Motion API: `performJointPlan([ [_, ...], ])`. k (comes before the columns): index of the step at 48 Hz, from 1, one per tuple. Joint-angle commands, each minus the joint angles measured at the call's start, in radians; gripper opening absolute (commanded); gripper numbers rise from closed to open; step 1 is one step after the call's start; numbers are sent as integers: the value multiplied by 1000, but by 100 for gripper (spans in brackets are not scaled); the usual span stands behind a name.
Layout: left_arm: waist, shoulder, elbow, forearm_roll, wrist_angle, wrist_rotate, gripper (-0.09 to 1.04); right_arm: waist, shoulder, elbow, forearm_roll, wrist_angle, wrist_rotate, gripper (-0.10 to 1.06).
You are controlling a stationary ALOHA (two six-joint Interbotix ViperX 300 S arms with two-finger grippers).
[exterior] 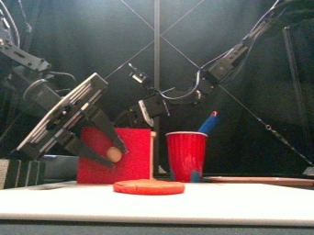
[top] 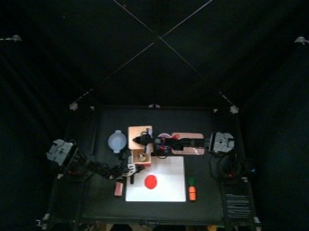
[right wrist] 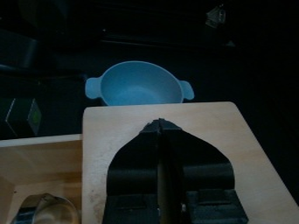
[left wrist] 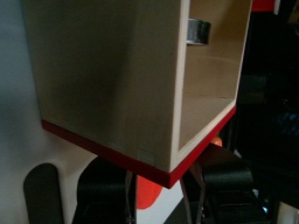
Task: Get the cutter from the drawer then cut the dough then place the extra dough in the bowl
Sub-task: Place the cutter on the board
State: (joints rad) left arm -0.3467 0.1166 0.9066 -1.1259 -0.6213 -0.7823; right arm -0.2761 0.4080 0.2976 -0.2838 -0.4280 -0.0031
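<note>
The pale wooden box (top: pixel 143 147) stands at the white board's (top: pixel 175 170) back left, its red drawer front (exterior: pixel 117 158) facing forward. The drawer is pulled out. Inside it lies the metal cutter (left wrist: pixel 198 31), also visible as the cutter (right wrist: pixel 41 210) from the right wrist. My left gripper (left wrist: pixel 158 181) is shut on the drawer's knob, low at the red front (left wrist: pixel 128 157). My right gripper (right wrist: pixel 160 125) rests shut on the box's top (right wrist: pixel 222 131). A flat red dough disc (top: pixel 152 181) lies on the board in front of the box, the same dough (exterior: pixel 149 187) near the board's middle.
The blue-grey bowl (top: pixel 116 140) sits just left of the box; from the right wrist, the bowl (right wrist: pixel 138 83) shows nothing inside it. A red cup (exterior: pixel 186 154) with a blue knife (exterior: pixel 211 121) stands right of the box.
</note>
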Motion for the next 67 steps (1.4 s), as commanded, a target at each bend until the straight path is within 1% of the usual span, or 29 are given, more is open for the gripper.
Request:
performJointPlan([
  [1, -3, -5, -17, 3, -3, 2, 55, 0, -2, 2, -2, 15, -3, 3],
  [15, 0, -3, -5, 28, -46, 6, 60, 2, -2, 2, 0, 15, -3, 3],
  [20, 0, -3, -5, 44, -55, 6, 67, 0, -2, 2, -2, 15, -3, 3],
  [26, 2, -6, -5, 52, -55, 3, 78, 0, -2, 2, 0, 15, -3, 3],
  [30, -3, -11, -3, 52, -49, 5, 82, 2, -2, 2, 0, 15, -3, 3],
  [41, -31, -35, 8, 64, -12, 5, 82, 0, -2, 2, 0, 15, -3, 3],
  [48, -66, -92, 55, 78, 43, 9, 82, 2, -5, 0, -2, 17, -2, 3],
  [52, -77, -140, 92, 133, 44, 18, 82, 8, -9, -3, 0, 17, -2, 3],
  [55, -74, -186, 109, 204, 40, 40, 82, 8, -12, -8, 0, 17, -2, 3],
  [58, -63, -239, 114, 284, 14, 87, 81, 9, -15, -12, -2, 17, 3, 3],
  [63, -15, -318, 135, 446, -41, 215, 81, 21, -32, -14, 0, 20, 9, 3],
  [67, 26, -374, 158, 558, -67, 341, 81, 35, -57, -12, 0, 28, 9, 3],
])
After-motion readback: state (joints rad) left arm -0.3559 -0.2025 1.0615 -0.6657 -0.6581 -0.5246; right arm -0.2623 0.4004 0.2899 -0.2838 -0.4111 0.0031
